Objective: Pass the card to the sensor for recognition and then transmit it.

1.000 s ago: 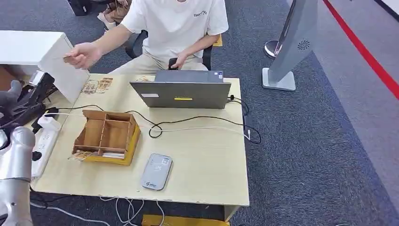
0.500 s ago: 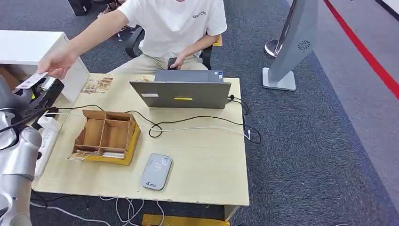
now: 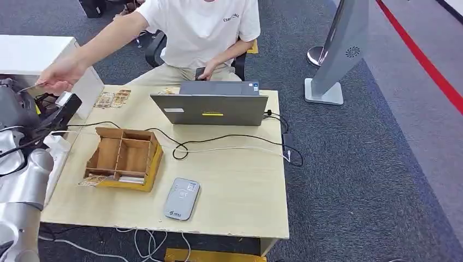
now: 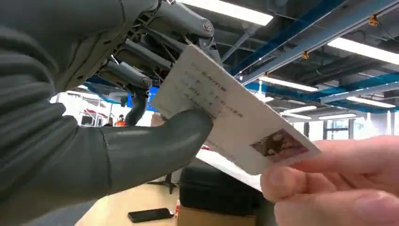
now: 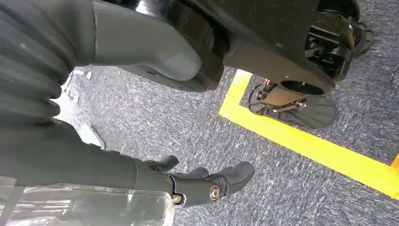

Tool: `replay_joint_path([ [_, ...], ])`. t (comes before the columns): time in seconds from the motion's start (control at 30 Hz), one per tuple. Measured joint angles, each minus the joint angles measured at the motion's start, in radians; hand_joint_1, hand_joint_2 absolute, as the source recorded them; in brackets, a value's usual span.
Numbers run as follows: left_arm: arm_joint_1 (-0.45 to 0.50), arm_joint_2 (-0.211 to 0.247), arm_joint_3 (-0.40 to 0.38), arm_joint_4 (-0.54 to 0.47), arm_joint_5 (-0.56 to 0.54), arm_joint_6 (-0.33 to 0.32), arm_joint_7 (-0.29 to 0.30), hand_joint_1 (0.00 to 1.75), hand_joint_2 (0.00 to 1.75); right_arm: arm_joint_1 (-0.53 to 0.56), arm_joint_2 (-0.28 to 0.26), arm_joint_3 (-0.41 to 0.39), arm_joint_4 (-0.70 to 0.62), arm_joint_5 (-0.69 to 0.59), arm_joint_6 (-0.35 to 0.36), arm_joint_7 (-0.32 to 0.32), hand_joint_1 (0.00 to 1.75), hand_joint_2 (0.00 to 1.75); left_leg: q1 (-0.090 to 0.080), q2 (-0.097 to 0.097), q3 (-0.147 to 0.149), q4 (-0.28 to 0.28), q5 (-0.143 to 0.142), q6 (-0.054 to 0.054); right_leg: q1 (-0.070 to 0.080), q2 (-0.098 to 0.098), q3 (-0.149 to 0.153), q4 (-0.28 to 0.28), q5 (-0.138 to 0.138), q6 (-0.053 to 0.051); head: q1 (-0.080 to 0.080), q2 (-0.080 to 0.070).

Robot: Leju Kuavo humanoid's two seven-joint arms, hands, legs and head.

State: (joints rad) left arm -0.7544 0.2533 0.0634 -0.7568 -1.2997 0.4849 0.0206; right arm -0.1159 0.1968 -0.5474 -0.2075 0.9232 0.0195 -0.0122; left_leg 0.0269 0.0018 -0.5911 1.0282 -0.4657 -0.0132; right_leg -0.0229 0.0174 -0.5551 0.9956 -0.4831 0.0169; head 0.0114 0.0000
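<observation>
A white card (image 4: pixel 221 108) with print and a small picture lies between the thumb (image 4: pixel 155 141) and the dark fingers of my left hand (image 4: pixel 117 94), which pinches one end. A person's fingers (image 4: pixel 339 188) hold the card's other end. In the head view my left hand (image 3: pixel 16 109) is raised beyond the table's far left corner, with the card (image 3: pixel 30 87) and the person's hand (image 3: pixel 57 76) at it. The grey card sensor (image 3: pixel 182 198) lies flat near the table's front edge. My right hand (image 5: pixel 207 183) hangs over the carpet, fingers loosely apart and holding nothing.
A wooden divided box (image 3: pixel 123 158) stands left of centre on the table (image 3: pixel 240 185). A grey laptop (image 3: pixel 210 106) sits at the back with cables trailing right. A white power strip (image 3: pixel 54 158) lies along the left edge. The seated person faces me across the table.
The person's arm has stretched left, bringing the card to my left hand. My left hand has lowered, and the card now sits between its thumb and fingers.
</observation>
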Motion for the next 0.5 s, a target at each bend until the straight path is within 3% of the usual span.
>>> replay_joint_path([
  [0.5, 0.000, -0.021, -0.012, 0.000, 0.022, -0.005, -0.008, 1.75, 1.75, 0.000, 0.000, -0.001, 0.000, 0.001, 0.000, -0.001, 0.00, 1.75, 0.000, 0.000, 0.000, 0.000, 0.000, 0.000, 0.000, 0.000, 0.000, 0.000, 0.000, 0.000, 0.000, 0.000],
])
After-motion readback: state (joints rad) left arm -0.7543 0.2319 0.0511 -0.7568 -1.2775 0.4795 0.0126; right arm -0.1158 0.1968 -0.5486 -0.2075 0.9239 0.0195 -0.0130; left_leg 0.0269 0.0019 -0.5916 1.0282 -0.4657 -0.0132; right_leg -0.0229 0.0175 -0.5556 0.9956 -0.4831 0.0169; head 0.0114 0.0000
